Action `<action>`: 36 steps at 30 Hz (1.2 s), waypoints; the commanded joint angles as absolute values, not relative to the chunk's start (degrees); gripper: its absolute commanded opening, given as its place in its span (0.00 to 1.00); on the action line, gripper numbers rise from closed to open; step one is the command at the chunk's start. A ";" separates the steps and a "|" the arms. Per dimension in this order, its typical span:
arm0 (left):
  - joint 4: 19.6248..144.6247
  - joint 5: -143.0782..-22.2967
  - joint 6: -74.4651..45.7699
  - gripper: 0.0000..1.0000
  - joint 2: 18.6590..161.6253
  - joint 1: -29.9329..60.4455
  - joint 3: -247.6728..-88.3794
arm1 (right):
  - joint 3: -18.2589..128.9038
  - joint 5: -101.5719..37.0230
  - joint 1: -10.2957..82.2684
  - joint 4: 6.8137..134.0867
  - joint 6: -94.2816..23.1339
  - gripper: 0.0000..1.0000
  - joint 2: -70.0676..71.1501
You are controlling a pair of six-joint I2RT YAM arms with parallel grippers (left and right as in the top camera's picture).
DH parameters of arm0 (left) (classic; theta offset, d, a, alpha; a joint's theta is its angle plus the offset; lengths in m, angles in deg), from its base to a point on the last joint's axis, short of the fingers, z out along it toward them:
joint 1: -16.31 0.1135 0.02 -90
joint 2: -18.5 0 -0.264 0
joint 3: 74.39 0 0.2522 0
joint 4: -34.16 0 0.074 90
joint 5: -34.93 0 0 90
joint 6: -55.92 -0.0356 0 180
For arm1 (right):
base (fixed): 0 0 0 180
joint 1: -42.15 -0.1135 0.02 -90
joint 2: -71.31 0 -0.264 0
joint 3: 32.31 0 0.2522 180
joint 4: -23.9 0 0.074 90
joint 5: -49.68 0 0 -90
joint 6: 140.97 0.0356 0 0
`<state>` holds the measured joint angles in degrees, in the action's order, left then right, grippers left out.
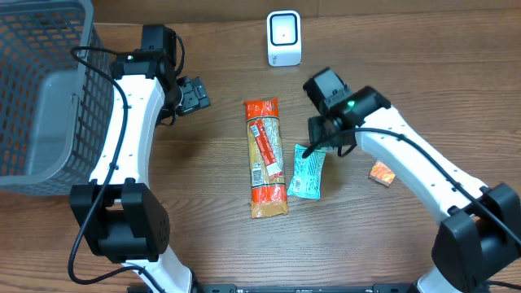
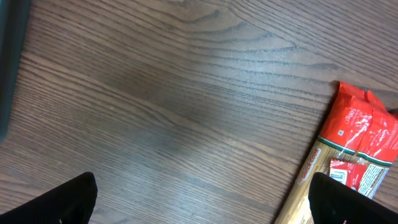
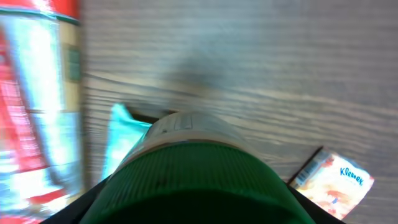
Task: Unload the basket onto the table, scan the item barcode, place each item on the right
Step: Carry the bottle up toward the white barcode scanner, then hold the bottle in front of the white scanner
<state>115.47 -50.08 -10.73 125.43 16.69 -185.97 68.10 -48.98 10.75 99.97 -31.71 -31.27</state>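
Three packets lie on the brown table (image 1: 203, 220), and the biggest thing on it is the grey basket (image 1: 41, 89) at the left edge. Next in size is the long orange packet (image 1: 265, 159) in the middle, its long side running away from the robot toward the white scanner (image 1: 284, 38) at the far edge. Just to its right lies the small teal packet (image 1: 308, 175), but I think the round green thing in the right end effector is the one to scan now. The packet's long side runs almost the same way, leaning a little, with its far end toward the scanner. The right end effector (image 1: 312, 149) sits right at that far end, over or on the packet's edge, so the right arm is much the nearer one. Its fingers are holding something other than the packet: from above they are a dark blur, but in the right wrist view a round green ribbed thing (image 3: 186, 180) is between them. The left end effector (image 1: 194, 96) is wide open and holds nothing; it hangs over bare wood on the other side of the long orange packet, well apart from the teal one. The smallest thing, a little tissue pack (image 1: 381, 172), lies off to the right, out of the way.
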 commanded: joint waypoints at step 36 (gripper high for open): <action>115.38 -49.99 -11.84 1.00 124.12 16.62 -186.89 | 107.03 -42.08 16.61 76.71 -39.29 0.23 -57.98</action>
